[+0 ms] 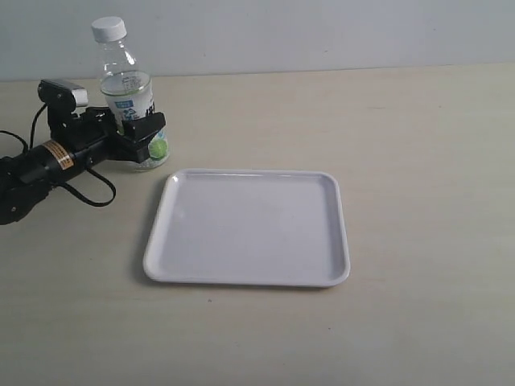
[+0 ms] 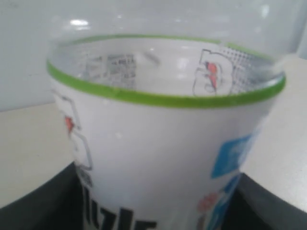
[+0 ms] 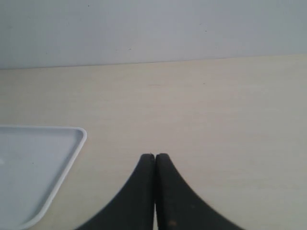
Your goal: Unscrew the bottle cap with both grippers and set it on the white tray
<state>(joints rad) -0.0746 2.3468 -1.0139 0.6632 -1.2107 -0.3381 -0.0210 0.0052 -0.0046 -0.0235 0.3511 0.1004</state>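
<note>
The bottle stands upright at the table's back left, its white bottle cap screwed on top. My left gripper is above the table with its black fingers closed on the bottle's lower labelled part. The left wrist view is filled by the bottle, with a dark finger pressed against each side. The white tray lies to the right of the bottle with nothing on it. My right gripper is shut on nothing above bare table, beside a corner of the tray; the exterior view does not show it.
A black cable loops on the table beside the left arm, which carries a yellow label. A pale wall runs behind the far table edge. Light wooden tabletop spreads to the right of the tray.
</note>
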